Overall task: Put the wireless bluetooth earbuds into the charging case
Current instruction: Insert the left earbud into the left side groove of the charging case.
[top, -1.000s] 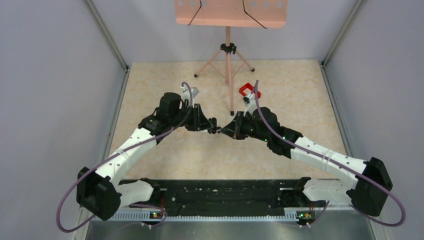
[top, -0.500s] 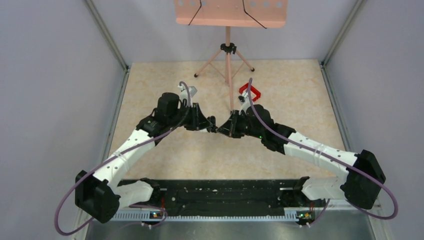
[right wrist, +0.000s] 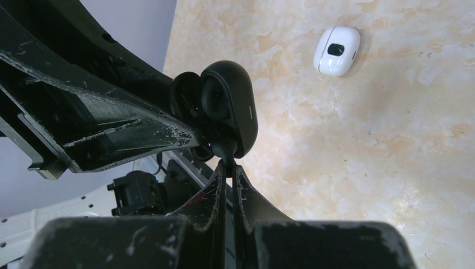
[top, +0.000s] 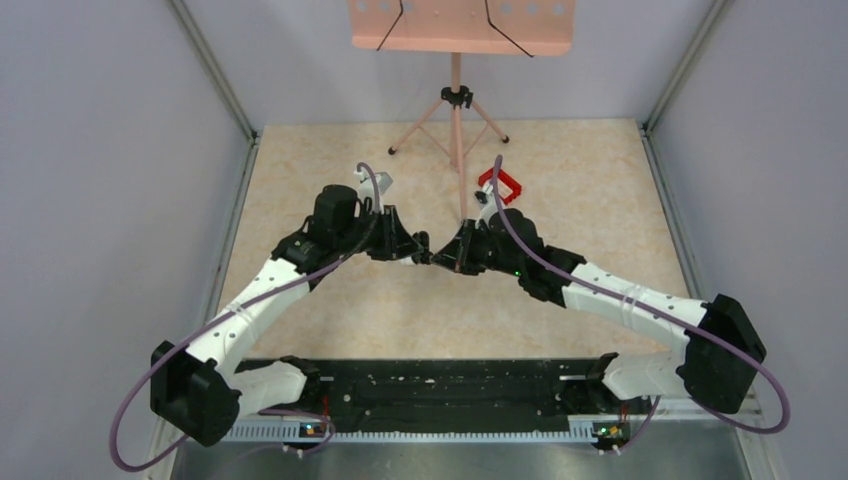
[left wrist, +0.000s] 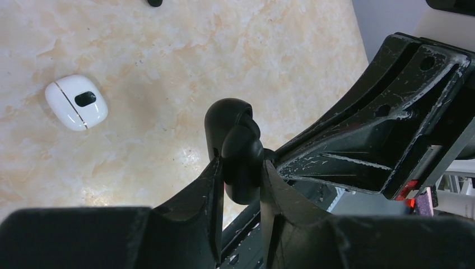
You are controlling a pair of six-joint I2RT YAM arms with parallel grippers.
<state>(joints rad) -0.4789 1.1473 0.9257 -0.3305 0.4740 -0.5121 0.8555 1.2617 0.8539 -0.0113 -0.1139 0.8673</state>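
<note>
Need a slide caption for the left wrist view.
Left gripper clamps the black charging case, right gripper close beside it; a white case lies on the table.

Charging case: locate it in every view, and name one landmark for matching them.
Top external: charging case barely shows, at centre, where both arms' fingers meet.
Left wrist: charging case at centre, held between the left fingers.
Right wrist: charging case left of centre, just above the right fingers.
Shared landmark: white rounded object, upper left in the left wrist view, upper right in the right wrist view; too small to confirm from above.
</note>
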